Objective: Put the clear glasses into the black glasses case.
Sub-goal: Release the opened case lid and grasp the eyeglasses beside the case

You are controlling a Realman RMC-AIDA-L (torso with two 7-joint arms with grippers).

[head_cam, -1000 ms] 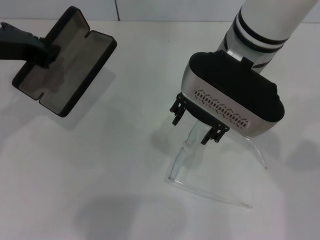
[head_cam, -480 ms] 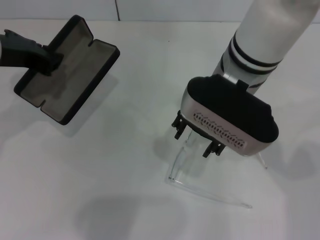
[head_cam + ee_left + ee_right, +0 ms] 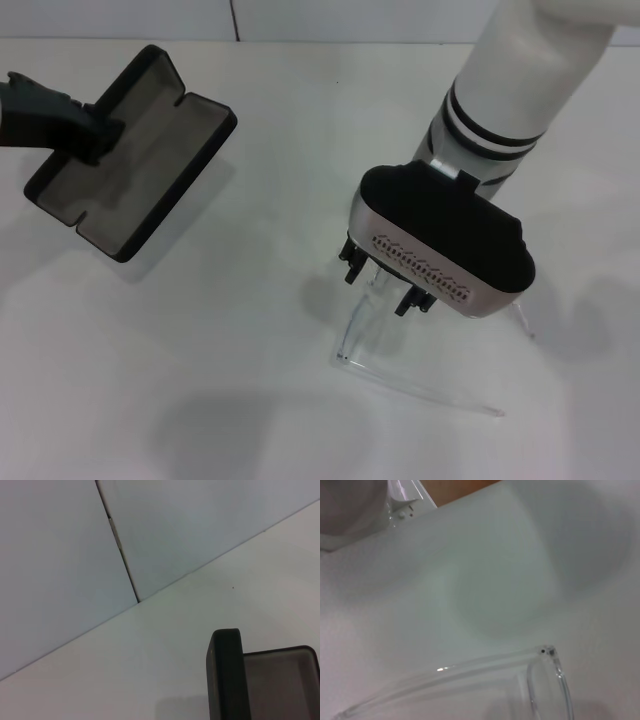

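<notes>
The right gripper (image 3: 383,285) is straddling the clear glasses (image 3: 372,330), fingers spread; it should be squeezing gently (thin plastic), while the left gripper (image 3: 95,130) is pinching the open black glasses case (image 3: 165,150).

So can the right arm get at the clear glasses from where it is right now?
Probably yes. The right gripper hangs directly over the clear glasses on the white table, fingers spread either side of the lens, with nothing between them. The left gripper is far off, holding the black glasses case.
</notes>
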